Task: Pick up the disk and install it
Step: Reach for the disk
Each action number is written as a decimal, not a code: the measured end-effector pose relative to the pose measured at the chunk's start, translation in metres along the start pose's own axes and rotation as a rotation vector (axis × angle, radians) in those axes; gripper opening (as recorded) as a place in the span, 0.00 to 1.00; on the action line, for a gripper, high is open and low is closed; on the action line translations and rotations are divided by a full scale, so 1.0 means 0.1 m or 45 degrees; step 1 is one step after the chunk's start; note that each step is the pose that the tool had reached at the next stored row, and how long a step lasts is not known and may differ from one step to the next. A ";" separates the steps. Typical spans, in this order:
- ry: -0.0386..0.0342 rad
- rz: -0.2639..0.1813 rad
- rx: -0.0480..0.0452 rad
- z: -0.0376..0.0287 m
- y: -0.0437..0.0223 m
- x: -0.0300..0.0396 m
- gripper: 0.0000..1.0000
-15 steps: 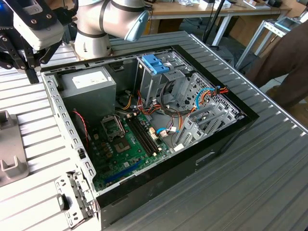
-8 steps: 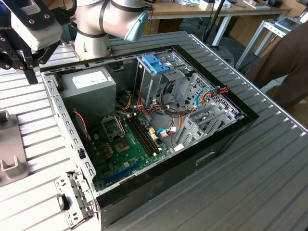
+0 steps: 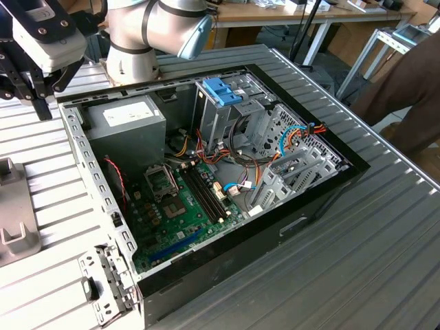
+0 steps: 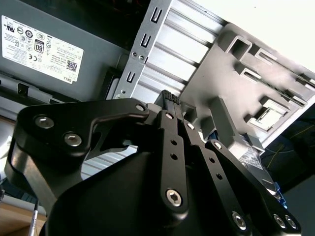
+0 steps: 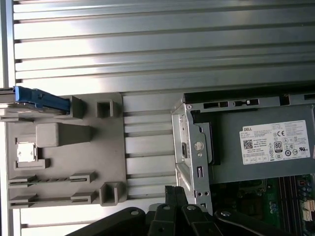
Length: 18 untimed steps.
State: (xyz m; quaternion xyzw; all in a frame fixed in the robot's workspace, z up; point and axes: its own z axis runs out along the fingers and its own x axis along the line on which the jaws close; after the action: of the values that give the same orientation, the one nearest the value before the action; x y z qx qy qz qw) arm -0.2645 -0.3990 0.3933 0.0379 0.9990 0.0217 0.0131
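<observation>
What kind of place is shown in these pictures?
Probably a robotics laboratory or workshop. An opened computer case lies on a ribbed metal table, a robot arm stands beside it, and wooden workbenches stand behind.

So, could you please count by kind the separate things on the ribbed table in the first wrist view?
computer case: 1
grey holder: 1
disk, standing in that holder: 1
processor chip, in that holder: 1
Total: 4
</observation>
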 end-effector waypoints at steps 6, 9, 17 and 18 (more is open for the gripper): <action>0.0000 0.000 0.000 0.000 -0.001 0.016 0.10; 0.0001 0.000 0.000 -0.001 -0.002 0.023 0.10; 0.0000 0.000 0.000 -0.001 -0.003 0.043 0.10; 0.0000 0.000 0.000 -0.001 -0.003 0.046 0.10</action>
State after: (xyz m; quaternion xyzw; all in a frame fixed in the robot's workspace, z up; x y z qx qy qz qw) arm -0.2691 -0.3989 0.3933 0.0379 0.9990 0.0217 0.0131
